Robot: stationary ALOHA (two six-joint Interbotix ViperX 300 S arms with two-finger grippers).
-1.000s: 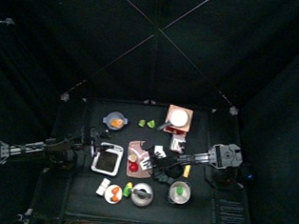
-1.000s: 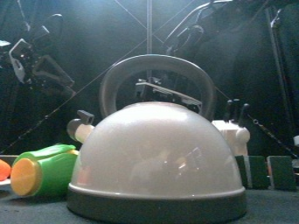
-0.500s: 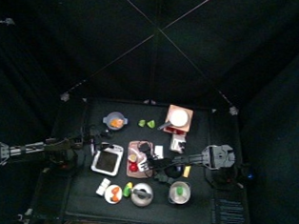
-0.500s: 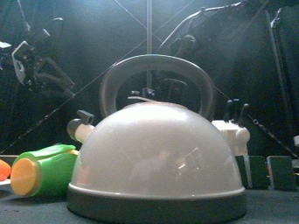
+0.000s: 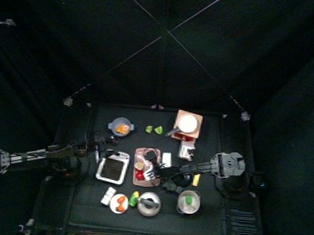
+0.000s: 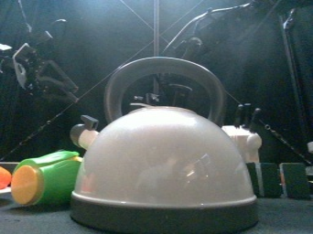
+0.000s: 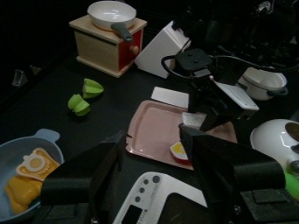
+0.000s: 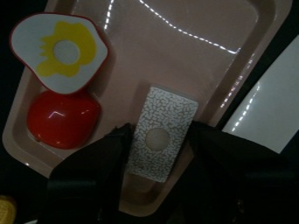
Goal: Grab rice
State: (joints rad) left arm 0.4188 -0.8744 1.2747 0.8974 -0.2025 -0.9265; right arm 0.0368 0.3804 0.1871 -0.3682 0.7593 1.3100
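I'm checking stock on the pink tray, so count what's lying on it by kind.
On the pink tray:
fried egg: 1
red round piece: 1
speckled rectangular piece: 1
Total: 3

1. The kettle (image 6: pixel 164 155) fills the front view and hides the table items behind it, including the pink tray (image 8: pixel 222 79).
2. In the front view, the orange item beside the green and yellow toy is cut off at the picture's edge.
3. In the top view, items around the kettle (image 5: pixel 148 202) include a plate and a pot.
4. In the right wrist view, the pink tray runs beyond the frame.
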